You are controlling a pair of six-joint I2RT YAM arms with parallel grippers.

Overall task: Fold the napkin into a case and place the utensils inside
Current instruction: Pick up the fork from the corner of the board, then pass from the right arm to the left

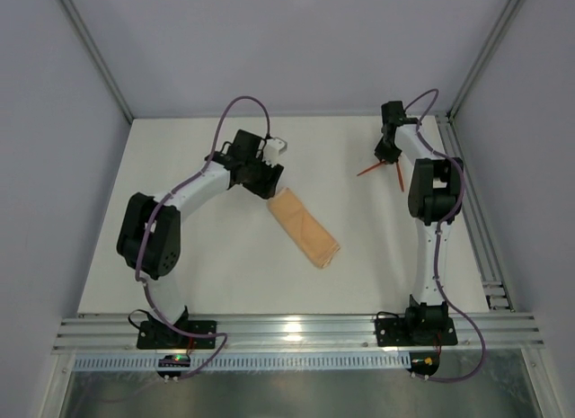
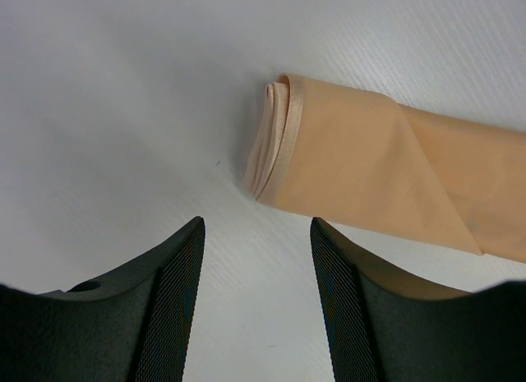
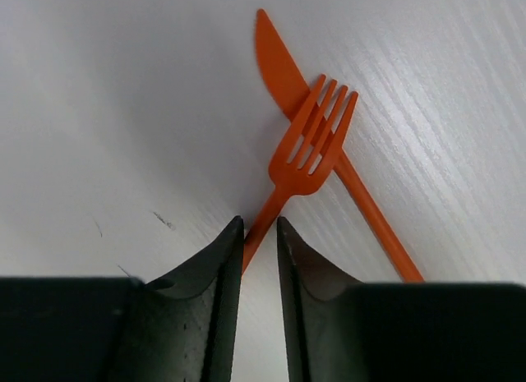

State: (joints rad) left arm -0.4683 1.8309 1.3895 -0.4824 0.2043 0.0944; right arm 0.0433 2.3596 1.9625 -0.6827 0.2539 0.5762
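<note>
The napkin, folded into a narrow peach-orange case (image 1: pixel 304 227), lies at an angle in the middle of the table. Its layered open end (image 2: pixel 275 140) faces my left gripper (image 2: pixel 256 222), which is open just short of it with only bare table between the fingers. The utensils are an orange fork (image 3: pixel 308 152) lying across an orange knife (image 3: pixel 279 66) at the back right (image 1: pixel 370 170). My right gripper (image 3: pixel 260 220) straddles the fork's handle with narrow jaws. The handle lies against the left finger, and a thin gap shows on the other side.
Grey walls and metal frame posts enclose the white table (image 1: pixel 225 265). An aluminium rail (image 1: pixel 296 333) runs along the near edge with both arm bases on it. Another rail (image 1: pixel 476 229) lines the right side, close to the right arm.
</note>
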